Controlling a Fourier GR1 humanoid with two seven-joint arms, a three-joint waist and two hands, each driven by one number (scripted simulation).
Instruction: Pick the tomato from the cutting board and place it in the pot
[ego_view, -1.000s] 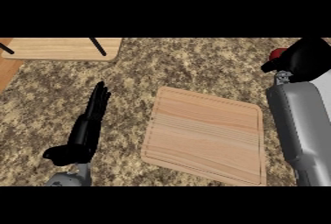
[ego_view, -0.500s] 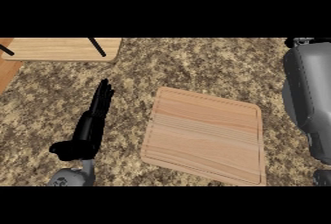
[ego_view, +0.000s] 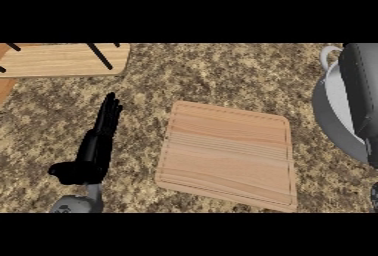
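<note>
Tomato cannot be seen anywhere in the head view, so where it sits cannot be told; the cutting board (ego_view: 227, 156) lies bare on the speckled counter (ego_view: 221, 75), its pale wood grain running across, its near edge slightly skewed to the view. Pot (ego_view: 330, 112), grey with a pale inside, stands at the view's right edge, well to the right of the board; a curved handle shows at its upper rim; much of its opening is covered by the grey right forearm (ego_view: 363, 90), which comes across it from the upper right. The right hand does not show at all, so nothing can be said of its fingers or of what they may hold.

The left hand (ego_view: 94, 150) rests over the counter to the left of the board, apart from it; its black fingers (ego_view: 109, 112) are straight and pressed close together, pointing away toward the top of the view; the thumb sticks out to the left near the wrist; it holds nothing and curls round nothing; whether the fingers touch the counter cannot be told. Its grey wrist shows at the lower edge.

A second wooden board (ego_view: 66, 60) with dark bars across it lies at the upper left, well apart from the hand.
</note>
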